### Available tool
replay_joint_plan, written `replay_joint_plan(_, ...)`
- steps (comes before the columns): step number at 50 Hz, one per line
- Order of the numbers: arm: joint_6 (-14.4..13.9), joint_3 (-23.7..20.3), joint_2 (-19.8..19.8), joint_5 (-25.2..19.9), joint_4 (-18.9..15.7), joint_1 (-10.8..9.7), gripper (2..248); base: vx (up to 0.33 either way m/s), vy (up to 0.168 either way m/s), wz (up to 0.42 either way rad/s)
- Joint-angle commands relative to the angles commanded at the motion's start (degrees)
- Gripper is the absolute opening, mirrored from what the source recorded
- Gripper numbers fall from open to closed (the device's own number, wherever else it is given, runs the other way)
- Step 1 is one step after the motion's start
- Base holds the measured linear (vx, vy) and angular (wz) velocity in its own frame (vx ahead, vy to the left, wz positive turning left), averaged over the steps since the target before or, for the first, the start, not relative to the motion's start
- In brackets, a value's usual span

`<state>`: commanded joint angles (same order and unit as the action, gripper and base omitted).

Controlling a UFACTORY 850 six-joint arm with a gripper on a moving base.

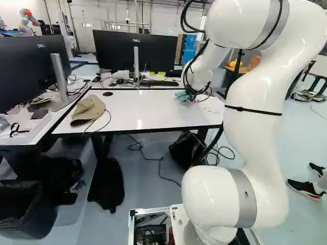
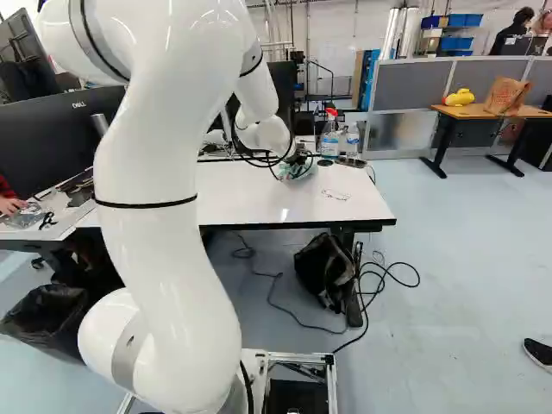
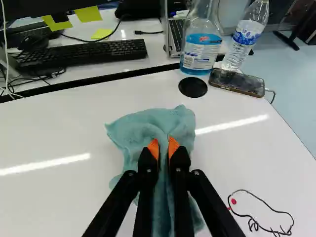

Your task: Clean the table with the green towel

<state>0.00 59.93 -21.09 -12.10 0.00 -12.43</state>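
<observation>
In the right base view my gripper (image 2: pixel 297 161) is over the far right part of the white table (image 2: pixel 250 198), partly hidden by cables. The wrist view shows the gripper (image 3: pixel 164 148) shut on the green towel (image 3: pixel 148 124), its orange-tipped fingers pinching a fold. The cloth spreads ahead of the fingers and bunches under them, against the tabletop. A black pen drawing with a red dot (image 3: pixel 233 201) marks the table beside the gripper. In the left base view some towel (image 1: pixel 182 95) shows below the wrist.
Beyond the towel stand a spray bottle (image 3: pixel 201 42) with blue liquid and a water bottle (image 3: pixel 247 34), with a phone (image 3: pixel 237 82) and a black disc (image 3: pixel 192 87) close by. A cap (image 1: pixel 88 109) lies at the table's other end. Monitors stand behind; another robot (image 1: pixel 28 21) is far off.
</observation>
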Motion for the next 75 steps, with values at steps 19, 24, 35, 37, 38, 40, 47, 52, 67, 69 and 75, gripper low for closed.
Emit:
replay_joint_plan(19, 0.0, -2.14, 1.75, 0.0, 0.0, -0.8, 42, 0.0, 0.0, 0.0)
replay_joint_plan(24, 0.0, -2.14, 1.75, 0.0, 0.0, -0.8, 42, 0.0, 0.0, 0.0)
replay_joint_plan(35, 0.0, -2.18, 1.98, 0.0, 0.0, -0.8, 42, 0.0, 0.0, 0.0)
replay_joint_plan(37, 0.0, -2.27, 2.22, 0.0, 0.0, -0.8, 42, 0.0, 0.0, 0.0)
replay_joint_plan(38, 0.0, -2.35, 2.38, 0.0, 0.0, -0.81, 42, 0.0, 0.0, 0.0)
replay_joint_plan(40, 0.0, -2.59, 2.78, 0.0, 0.0, -0.85, 42, 0.0, 0.0, 0.0)
replay_joint_plan(47, 0.0, -4.09, 4.82, 0.0, 0.0, -1.27, 42, 0.0, 0.0, 0.0)
replay_joint_plan(52, 0.0, -5.39, 6.52, 0.0, 0.0, -1.78, 42, 0.0, 0.0, 0.0)
replay_joint_plan(67, 0.0, -8.2, 10.08, 0.0, 0.0, -3.93, 42, 0.0, 0.0, 0.0)
replay_joint_plan(69, 0.0, -8.46, 10.3, 0.0, 0.0, -4.27, 42, 0.0, 0.0, 0.0)
replay_joint_plan(75, 0.0, -9.18, 10.95, 0.0, 0.0, -5.36, 42, 0.0, 0.0, 0.0)
